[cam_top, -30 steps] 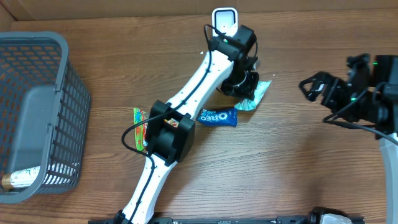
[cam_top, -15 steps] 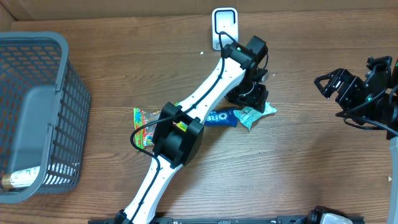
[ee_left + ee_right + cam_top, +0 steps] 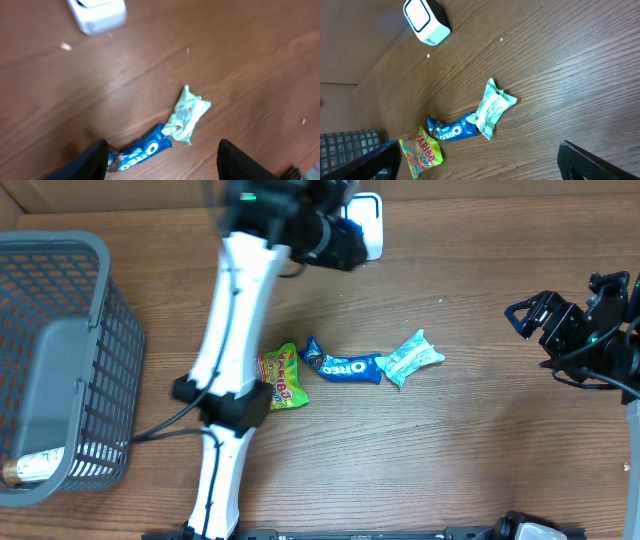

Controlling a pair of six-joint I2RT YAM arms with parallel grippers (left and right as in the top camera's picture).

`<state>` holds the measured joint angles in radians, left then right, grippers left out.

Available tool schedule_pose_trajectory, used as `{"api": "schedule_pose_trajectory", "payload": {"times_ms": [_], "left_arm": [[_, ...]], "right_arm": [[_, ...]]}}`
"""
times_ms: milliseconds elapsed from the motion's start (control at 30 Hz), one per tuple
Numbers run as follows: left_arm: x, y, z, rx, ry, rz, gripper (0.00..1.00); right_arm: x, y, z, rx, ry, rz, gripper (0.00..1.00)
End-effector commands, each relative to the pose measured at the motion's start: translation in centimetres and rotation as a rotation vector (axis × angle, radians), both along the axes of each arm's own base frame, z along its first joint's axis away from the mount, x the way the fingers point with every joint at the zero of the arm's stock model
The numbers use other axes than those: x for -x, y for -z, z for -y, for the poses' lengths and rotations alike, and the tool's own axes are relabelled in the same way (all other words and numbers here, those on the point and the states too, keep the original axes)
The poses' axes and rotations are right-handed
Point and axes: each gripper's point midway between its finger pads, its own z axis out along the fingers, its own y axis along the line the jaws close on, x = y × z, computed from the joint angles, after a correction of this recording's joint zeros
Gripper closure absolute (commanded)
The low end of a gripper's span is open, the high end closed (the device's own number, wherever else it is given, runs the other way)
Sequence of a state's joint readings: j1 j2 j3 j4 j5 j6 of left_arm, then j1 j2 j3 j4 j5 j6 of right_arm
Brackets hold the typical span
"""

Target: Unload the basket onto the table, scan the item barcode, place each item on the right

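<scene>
Overhead view: the mint-green packet lies flat on the wooden table near its centre. One end of it meets the right end of the blue Oreo pack. A Haribo bag lies just beside the Oreo pack's other end, its left edge hidden by the left arm. The white scanner stands at the far edge of the table, well apart from the packet and partly covered by the left wrist. A grey plastic basket occupies the left side.

Left wrist view: the left gripper is released. Its two fingers stand wide apart with nothing between them, above the packet and the Oreo pack and touching neither.

Right wrist view: the right gripper is spread wide and empty. It sits over the right side of the table, well apart from the packet.
</scene>
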<state>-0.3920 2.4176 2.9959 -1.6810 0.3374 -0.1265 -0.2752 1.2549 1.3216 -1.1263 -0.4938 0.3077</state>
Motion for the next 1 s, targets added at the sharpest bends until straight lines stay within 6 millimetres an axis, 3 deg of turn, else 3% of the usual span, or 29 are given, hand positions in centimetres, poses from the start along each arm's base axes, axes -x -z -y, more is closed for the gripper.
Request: {"api": "schedule_pose_trajectory", "payload": {"times_ms": [0, 133, 233, 433, 567, 733, 900, 967], "left_arm": [[2.1, -9.7, -4.6, 0.076, -0.051, 0.213, 0.39], [3.2, -14.1, -9.3, 0.042, -0.155, 0.34, 0.38], [3.8, -16.3, -13.9, -0.043, -0.274, 0.424, 0.35], [5.5, -17.0, -24.1, -0.133, -0.623, 0.387, 0.29], [7.5, -15.6, -30.8, -0.189, -0.807, 0.309, 0.34], [10.3, -13.2, -38.1, -0.253, -1.005, 0.196, 0.33], [13.9, -8.6, -44.8, -0.263, -1.261, -0.011, 0.27], [15.7, -5.5, -47.5, -0.243, -1.355, -0.124, 0.27]], "right_arm": [[-0.2, -1.0, 0.0, 0.0, -0.001, 0.025, 0.0], [-0.2, -1.0, 0.0, -0.001, -0.001, 0.025, 0.0], [-0.1, -0.9, 0.0, -0.002, -0.001, 0.021, 0.0], [-0.1, -0.9, 0.0, -0.002, -0.001, 0.018, 0.0], [-0.1, -0.9, 0.0, -0.001, -0.001, 0.02, 0.0], [-0.1, -0.9, 0.0, -0.001, -0.001, 0.021, 0.0], [-0.1, -0.9, 0.0, -0.001, -0.001, 0.02, 0.0], [-0.1, -0.9, 0.1, 0.003, -0.001, 0.022, 0.0]]}}
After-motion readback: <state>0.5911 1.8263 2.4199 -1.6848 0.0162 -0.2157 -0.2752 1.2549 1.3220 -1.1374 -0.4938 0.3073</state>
